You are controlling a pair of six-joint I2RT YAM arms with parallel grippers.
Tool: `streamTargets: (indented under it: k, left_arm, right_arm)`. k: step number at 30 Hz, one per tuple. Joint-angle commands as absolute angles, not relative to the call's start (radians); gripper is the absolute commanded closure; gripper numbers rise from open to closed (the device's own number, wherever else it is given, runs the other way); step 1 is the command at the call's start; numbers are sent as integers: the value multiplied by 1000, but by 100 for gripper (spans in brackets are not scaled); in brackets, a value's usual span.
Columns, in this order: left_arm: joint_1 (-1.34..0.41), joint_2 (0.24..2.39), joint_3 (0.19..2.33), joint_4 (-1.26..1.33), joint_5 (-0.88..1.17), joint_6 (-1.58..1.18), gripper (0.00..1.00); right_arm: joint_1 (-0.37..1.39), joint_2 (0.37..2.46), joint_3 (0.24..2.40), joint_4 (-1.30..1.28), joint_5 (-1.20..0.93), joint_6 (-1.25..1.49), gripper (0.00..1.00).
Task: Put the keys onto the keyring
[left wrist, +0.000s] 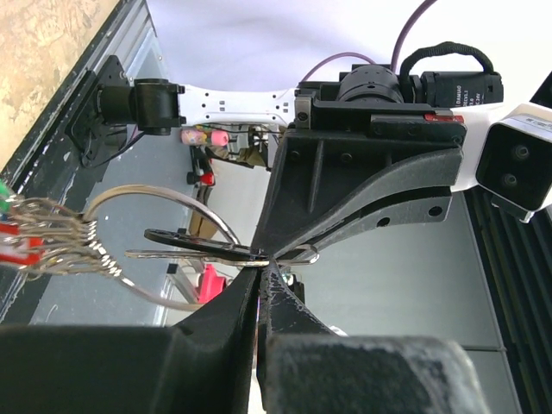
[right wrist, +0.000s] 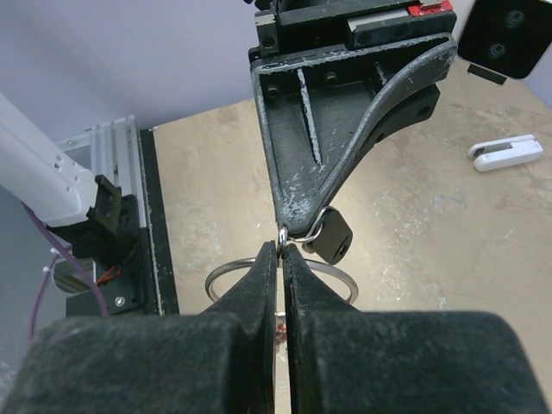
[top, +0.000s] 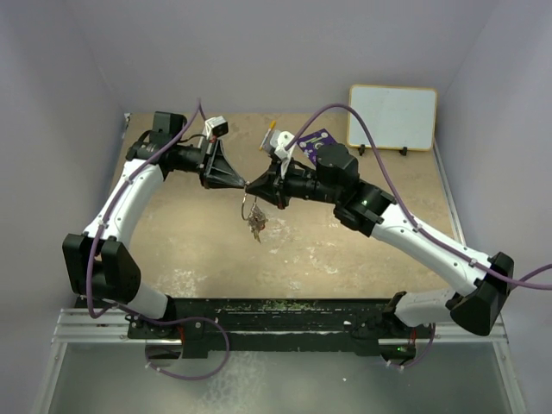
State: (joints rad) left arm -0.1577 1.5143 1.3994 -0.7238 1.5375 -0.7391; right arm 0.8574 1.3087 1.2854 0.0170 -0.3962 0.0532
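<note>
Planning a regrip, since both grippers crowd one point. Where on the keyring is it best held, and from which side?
Probably a bare arc of the keyring, between the bunched keys and the point where the left gripper and right gripper meet. Come from outside the loop, fingers closing across the thin wire.

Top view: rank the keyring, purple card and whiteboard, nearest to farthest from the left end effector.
1. Keyring, hanging just below the left end effector.
2. Purple card, farther back and right.
3. Whiteboard, far back-right corner.
</note>
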Motion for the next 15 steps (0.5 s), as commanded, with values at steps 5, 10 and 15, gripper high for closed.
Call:
streamTargets:
  k: [5,10,15]
  left_arm:
    - [-169,1474,1417,-719,1732,-712,96]
    - [-169,1473,1416,-719,1733,-712,96]
    - [-170,1469,1416,-719,1733,-712,96]
  right_arm:
    - [864,1327,1291,139,-411,41,100]
    - [864,1323,1287,138,-397,40,100]
    - [864,1322,1285,139,-386,35,100]
